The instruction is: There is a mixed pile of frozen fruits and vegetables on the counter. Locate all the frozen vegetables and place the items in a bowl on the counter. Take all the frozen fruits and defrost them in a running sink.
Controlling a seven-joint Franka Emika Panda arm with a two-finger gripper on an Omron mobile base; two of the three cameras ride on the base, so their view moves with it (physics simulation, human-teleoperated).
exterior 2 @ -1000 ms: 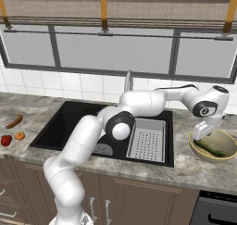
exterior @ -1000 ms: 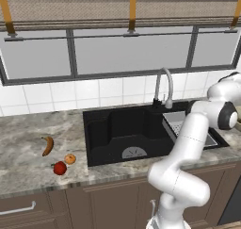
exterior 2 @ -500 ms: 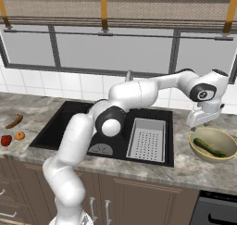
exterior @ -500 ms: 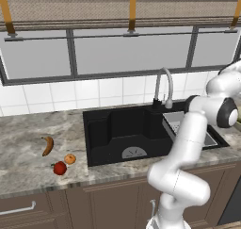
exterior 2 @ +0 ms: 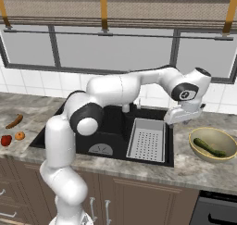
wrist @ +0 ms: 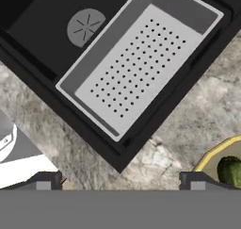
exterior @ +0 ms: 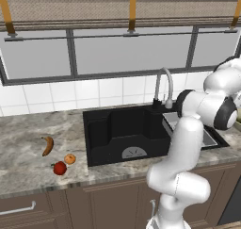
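With the cucumber [exterior 2: 210,147] lying in the bowl [exterior 2: 203,134] at the right end of the counter [exterior 2: 194,165], what you have left to handle is fruit. Count three pieces in the pile on the far left of the counter: one banana [exterior: 47,145], one orange [exterior: 69,159], one apple [exterior: 60,167]. One vegetable, one bowl, one sink [exterior: 117,131].

Frozen fruit will likely be hard and a bit slick, so expect little give under the fingers. Take the banana across the middle of its curve, jaws square to its length — it sits a little apart from the other two. Orange and apple lie just beside each other, nearly touching; both are round and could roll or squirt out, so close over the widest part from above and mind that you do not knock the neighbour. None of them looks heavy.

Your gripper [exterior 2: 184,114] hangs above the counter between the sink's grey tray [exterior 2: 148,139] and the bowl. In the hand view its two tips sit wide apart with nothing between them — it is spread open and empty, with the bowl's rim and the cucumber's end at lower right.
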